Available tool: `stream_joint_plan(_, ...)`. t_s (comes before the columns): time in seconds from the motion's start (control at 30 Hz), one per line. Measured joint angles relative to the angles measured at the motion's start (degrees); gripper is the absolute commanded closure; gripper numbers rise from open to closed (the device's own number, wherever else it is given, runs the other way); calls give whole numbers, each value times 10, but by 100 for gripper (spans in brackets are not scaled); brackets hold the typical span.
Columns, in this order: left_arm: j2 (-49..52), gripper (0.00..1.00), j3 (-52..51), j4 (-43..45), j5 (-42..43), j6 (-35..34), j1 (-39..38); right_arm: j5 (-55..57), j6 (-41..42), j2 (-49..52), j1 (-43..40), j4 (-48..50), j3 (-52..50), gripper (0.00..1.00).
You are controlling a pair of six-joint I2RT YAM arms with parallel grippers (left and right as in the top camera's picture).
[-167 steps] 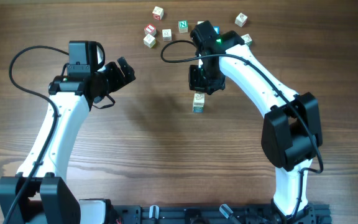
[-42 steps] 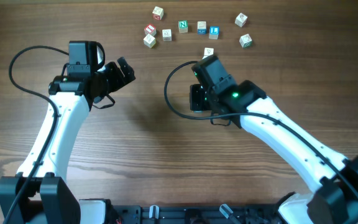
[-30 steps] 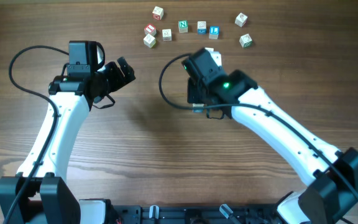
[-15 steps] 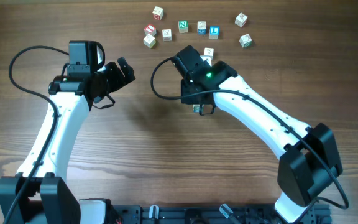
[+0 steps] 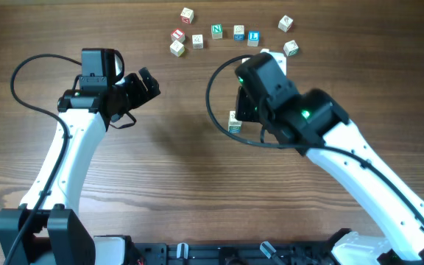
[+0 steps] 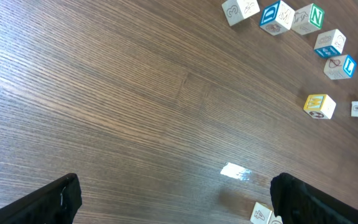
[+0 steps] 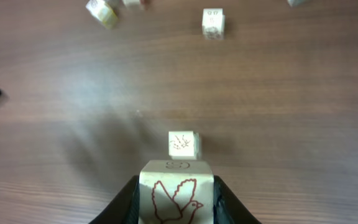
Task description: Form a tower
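The tower stands mid-table, a narrow column of pale letter cubes, just left of my right arm's wrist. In the right wrist view its pale top lies just beyond a pale cube with a red bird drawing. My right gripper is shut on that bird cube, above the table and short of the tower. My left gripper stays wide open at the left with nothing between its fingers; the tower's top shows at the bottom edge of the left wrist view.
Several loose letter cubes lie in a band along the far side, from a red one and a green N cube to one at the right. A black cable loops left of the right wrist.
My right arm has swung to the right and nearer with the bird cube, uncovering the tower at its left. The left arm has not moved.
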Motion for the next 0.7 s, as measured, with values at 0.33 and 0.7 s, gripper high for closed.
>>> stream_joint_plan(0.33,0,0,0,0,0,0,0,-7,-9,110,0,109,-90,90)
stream_joint_plan(0.7,0,0,0,0,0,0,0,-26,-22,116,0,124,-90,90)
